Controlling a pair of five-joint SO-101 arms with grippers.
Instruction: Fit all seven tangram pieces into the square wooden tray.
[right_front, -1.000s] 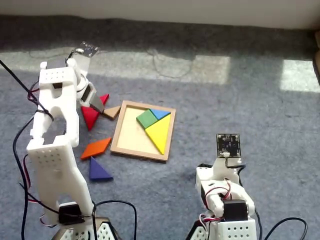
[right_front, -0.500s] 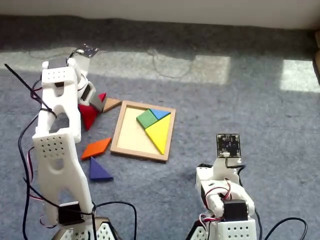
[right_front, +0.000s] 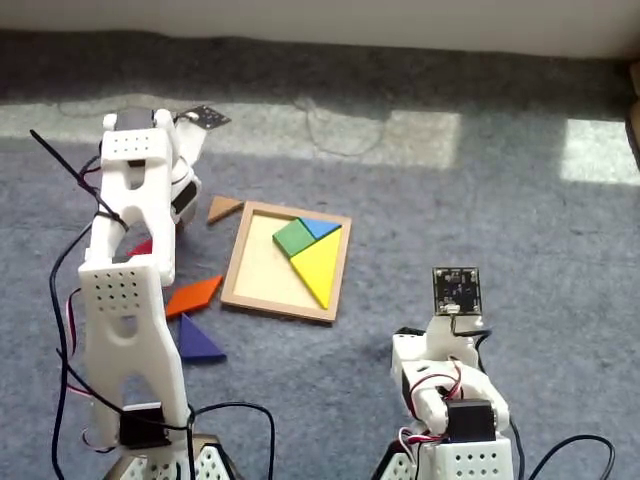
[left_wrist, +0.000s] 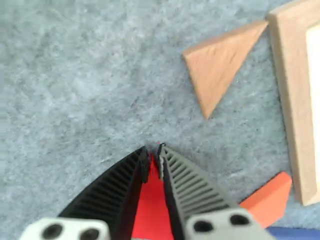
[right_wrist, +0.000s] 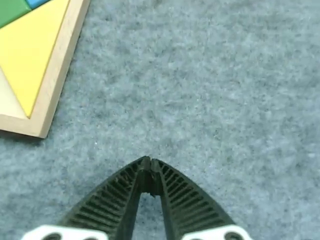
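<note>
We've got the left fingers (left_wrist: 186, 181) clamped on the red triangle (left_wrist: 150, 212), just left of the tray (right_front: 236, 258). Its bare half faces us, so the move looks rightward. The right fingers (right_wrist: 184, 196) are pinched together on nothing, off its near-right corner.

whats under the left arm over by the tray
A red piece, clamped in the left gripper. In the high view the left arm covers most of it and a red sliver peeks out beside the arm, so the full shape of the piece cannot be told.
</note>
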